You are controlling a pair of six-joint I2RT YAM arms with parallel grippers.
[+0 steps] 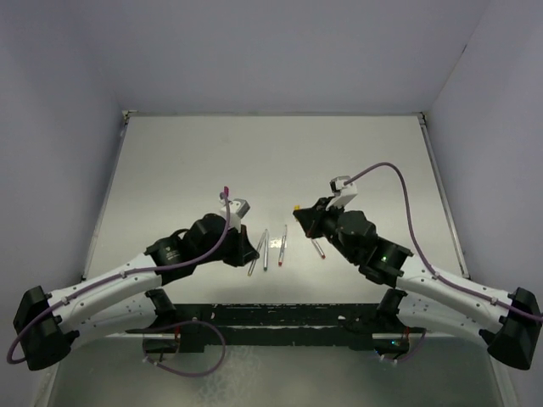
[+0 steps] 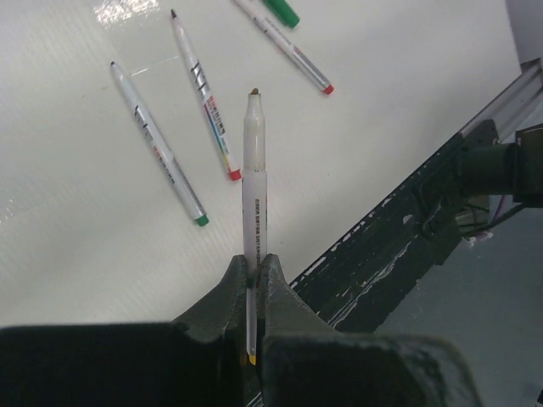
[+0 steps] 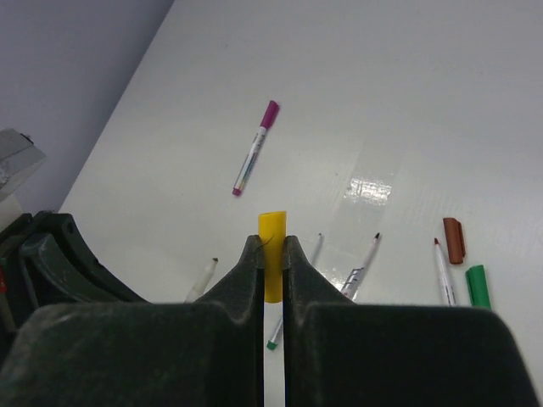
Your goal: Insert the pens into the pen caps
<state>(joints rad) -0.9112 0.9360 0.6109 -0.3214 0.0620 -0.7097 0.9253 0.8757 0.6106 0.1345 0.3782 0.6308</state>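
Yellow cap [image 3: 272, 222]: pinched in the closed right claw [image 3: 271, 254], held above the surface [image 3: 407, 102]. Pen [image 2: 254, 170]: clamped low on its barrel by the closed left claw [image 2: 254, 270], tip outward. Likely hazard: the long overhang lets the pen pivot when pushed, so the tip misses the cap mouth.

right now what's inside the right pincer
The right pincer clamps a yellow cap. Its top and a strip in the gap show; the fingers cover its sides.
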